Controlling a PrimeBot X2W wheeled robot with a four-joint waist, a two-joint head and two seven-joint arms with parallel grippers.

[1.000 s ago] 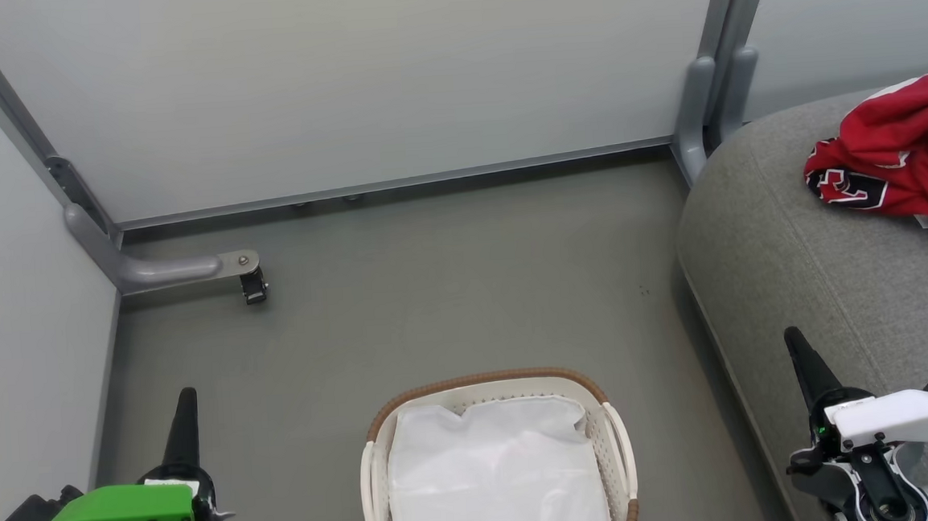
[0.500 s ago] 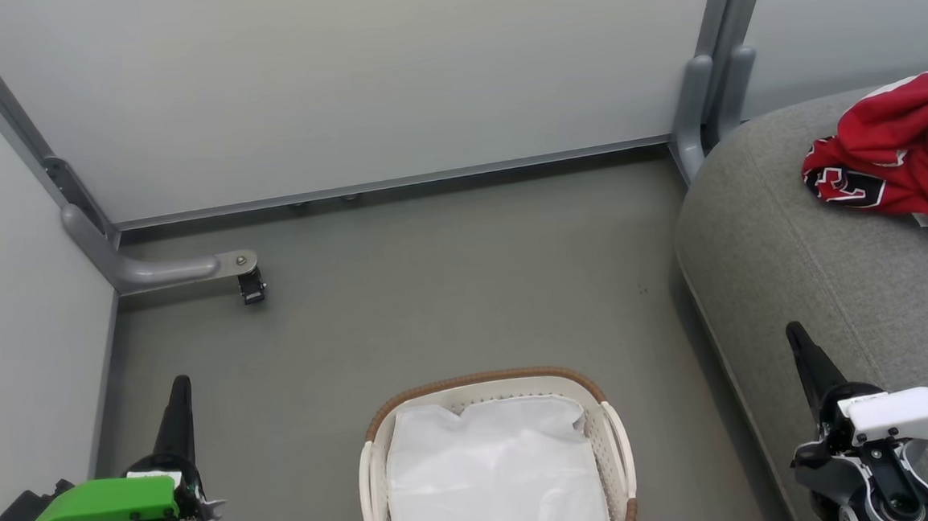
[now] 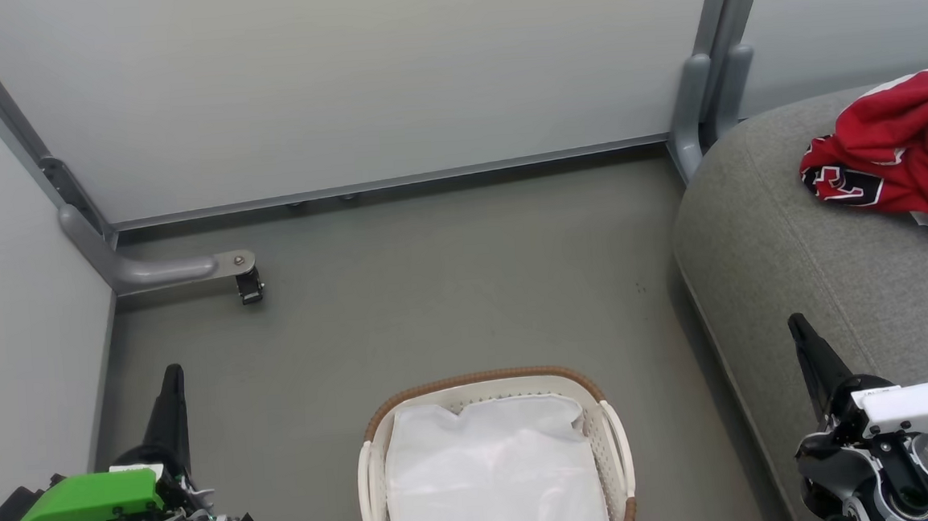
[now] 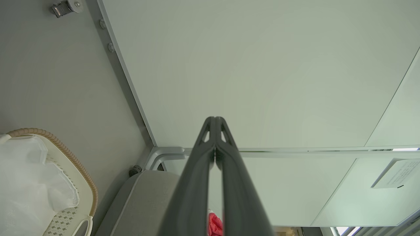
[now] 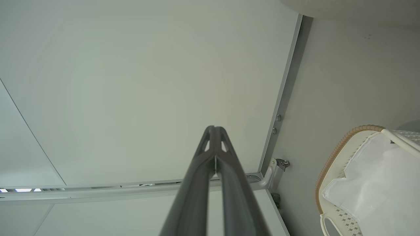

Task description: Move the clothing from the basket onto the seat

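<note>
The red clothing [image 3: 900, 153] lies bunched on the grey seat [image 3: 802, 256] at the right, its black-and-white lettering facing out; a red scrap of it [image 4: 215, 224] peeks between the left wrist view's fingers. The white basket [image 3: 616, 444] with brown rim stands on the floor at bottom centre, holding just its white liner [image 3: 493, 476]. My left gripper [image 3: 171, 379] is shut at the lower left, apart from the basket. My right gripper [image 3: 798, 327] is shut at the lower right, over the seat's front edge. Both hold nothing.
Pale partition panels [image 3: 340, 83] close off the back and left, on grey metal feet, one with a small caster [image 3: 250, 288]. Grey floor [image 3: 450, 293] lies between the basket, the panels and the seat. A grey post [image 3: 700, 109] stands by the seat's far corner.
Both grippers have drifted slightly: the left one higher and to the left, the right one a little higher. The clothing, basket and seat have stayed put.
</note>
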